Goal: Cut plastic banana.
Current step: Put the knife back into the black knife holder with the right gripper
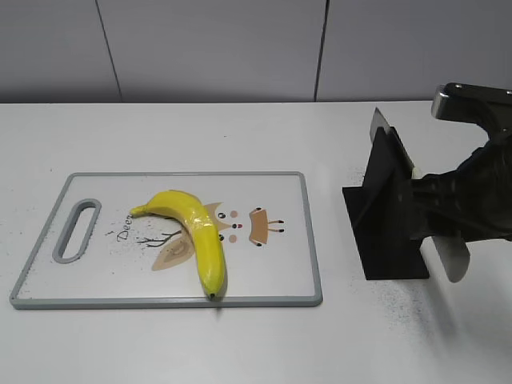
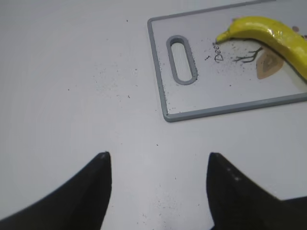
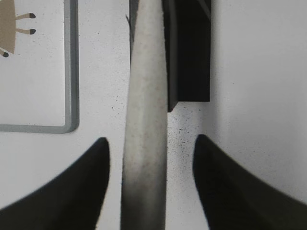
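Note:
A yellow plastic banana [image 1: 196, 228] lies curved on a white cutting board [image 1: 276, 276] with a grey rim. The banana [image 2: 273, 33] and the board [image 2: 206, 96] also show in the left wrist view. A knife [image 1: 452, 258] with a pale handle rests in a black stand [image 1: 388, 228] right of the board. My right gripper [image 3: 151, 139] is open with the knife handle [image 3: 144, 96] between its jaws, with a gap on each side. My left gripper [image 2: 159, 154] is open and empty over bare table, left of the board.
The board has a slot handle [image 1: 76, 232] at its left end and a cartoon print in its middle. The board's corner [image 3: 69, 122] lies left of the knife. Dark specks dot the white table around the stand. A grey wall runs behind.

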Action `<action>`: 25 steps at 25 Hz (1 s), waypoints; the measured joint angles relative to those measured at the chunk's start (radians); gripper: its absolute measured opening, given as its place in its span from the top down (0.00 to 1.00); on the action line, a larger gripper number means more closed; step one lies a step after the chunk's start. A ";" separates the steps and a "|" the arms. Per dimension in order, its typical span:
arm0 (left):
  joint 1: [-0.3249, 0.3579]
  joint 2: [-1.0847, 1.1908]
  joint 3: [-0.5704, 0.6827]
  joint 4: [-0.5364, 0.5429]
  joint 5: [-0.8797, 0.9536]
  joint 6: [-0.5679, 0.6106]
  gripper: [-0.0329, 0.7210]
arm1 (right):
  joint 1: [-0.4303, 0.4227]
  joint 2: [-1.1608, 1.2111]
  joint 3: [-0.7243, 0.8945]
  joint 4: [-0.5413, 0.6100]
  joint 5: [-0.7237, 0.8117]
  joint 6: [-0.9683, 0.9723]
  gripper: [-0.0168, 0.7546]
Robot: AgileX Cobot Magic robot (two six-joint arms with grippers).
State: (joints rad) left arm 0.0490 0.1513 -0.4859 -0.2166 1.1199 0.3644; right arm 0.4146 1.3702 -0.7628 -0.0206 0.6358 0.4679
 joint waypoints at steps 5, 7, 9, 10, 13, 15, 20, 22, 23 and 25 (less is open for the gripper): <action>0.000 -0.099 0.000 0.000 -0.001 -0.001 0.18 | 0.000 -0.050 0.000 0.003 0.039 -0.009 0.14; 0.000 -0.129 0.000 -0.002 -0.002 -0.001 0.18 | 0.000 -0.113 0.000 0.003 0.077 -0.036 0.12; 0.000 -0.141 0.000 -0.007 -0.002 -0.001 0.18 | 0.000 -0.192 0.000 0.005 0.119 -0.088 0.12; 0.000 -0.144 0.000 -0.008 -0.001 -0.002 0.18 | 0.000 -0.240 0.000 0.005 0.144 -0.133 0.12; 0.000 -0.153 0.000 -0.009 -0.002 -0.008 0.18 | 0.000 -0.395 0.018 0.005 0.183 -0.258 0.13; 0.000 -0.154 0.000 -0.009 -0.002 -0.012 0.18 | 0.000 -0.512 0.050 0.005 0.188 -0.317 0.14; -0.001 -0.153 0.000 -0.009 -0.002 -0.018 0.18 | 0.000 -0.791 0.146 0.005 0.224 -0.391 0.21; -0.015 -0.153 0.000 -0.009 -0.003 -0.018 0.18 | 0.000 -0.909 0.185 0.005 0.246 -0.399 0.22; -0.025 -0.153 0.000 -0.009 -0.003 -0.018 0.18 | 0.000 -0.955 0.199 0.005 0.254 -0.402 0.22; -0.056 -0.153 0.000 -0.009 -0.003 -0.018 0.18 | 0.000 -1.054 0.224 0.005 0.283 -0.403 0.22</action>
State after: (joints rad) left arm -0.0070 -0.0017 -0.4859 -0.2261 1.1171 0.3465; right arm 0.4146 0.3163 -0.5385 -0.0152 0.9185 0.0645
